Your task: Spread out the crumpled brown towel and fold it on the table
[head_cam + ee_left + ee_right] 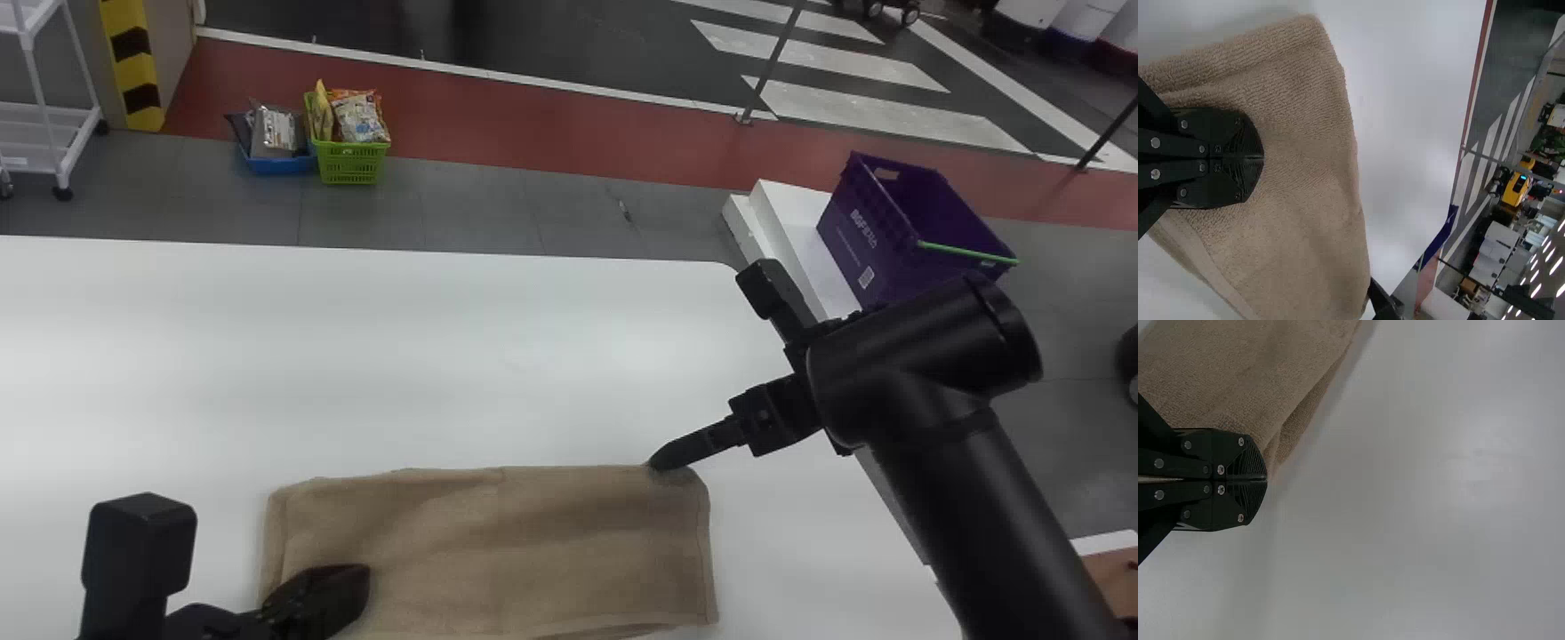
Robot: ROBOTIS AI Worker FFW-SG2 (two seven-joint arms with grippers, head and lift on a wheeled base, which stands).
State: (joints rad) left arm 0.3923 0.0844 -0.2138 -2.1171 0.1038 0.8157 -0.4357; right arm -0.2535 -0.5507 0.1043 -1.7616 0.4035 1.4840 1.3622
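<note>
Right gripper and left gripper are closed at the brown towel on the desk's near side, but I can't tell if they pinch it, so pulling might slip and wrinkle it.

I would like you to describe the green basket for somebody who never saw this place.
Beyond the white table, on the grey floor, stands the green basket with bright packets. Unlike it, the container just left is blue.
</note>
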